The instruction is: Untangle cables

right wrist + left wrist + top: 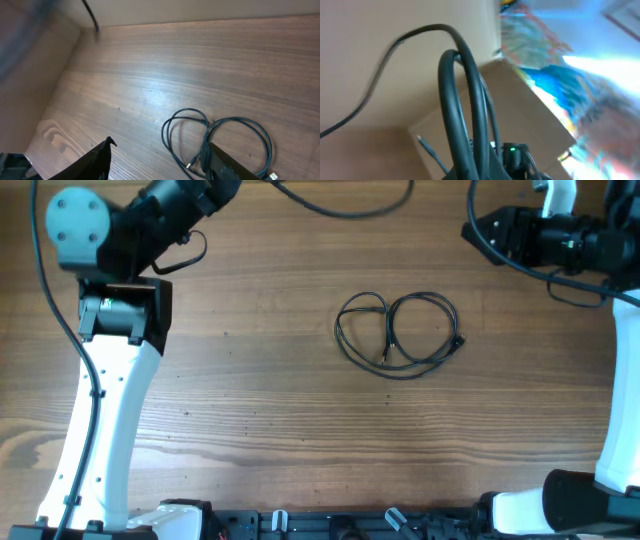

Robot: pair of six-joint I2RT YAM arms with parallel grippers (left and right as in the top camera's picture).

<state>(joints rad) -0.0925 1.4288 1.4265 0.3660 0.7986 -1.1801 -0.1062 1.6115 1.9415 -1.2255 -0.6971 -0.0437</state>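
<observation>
The cables [390,330] on the table lie right of the table's middle as two joined loose loops of thin black cord, with small plug ends inside and at the right. The right wrist view shows these cables [240,119] flat on the wood, a plug tip between the loops. My right gripper [480,232] hangs high at the back right, away from them; in its own view the right gripper [160,162] is open, with nothing between its fingers [97,157]. My left arm [150,225] is folded at the back left; its fingers are out of view and shut.
A black cable held by my left gripper loops over the table's back edge. The left arm's white link [110,410] crosses the left side. Loops of the held cable fill the left wrist view, which faces a wall.
</observation>
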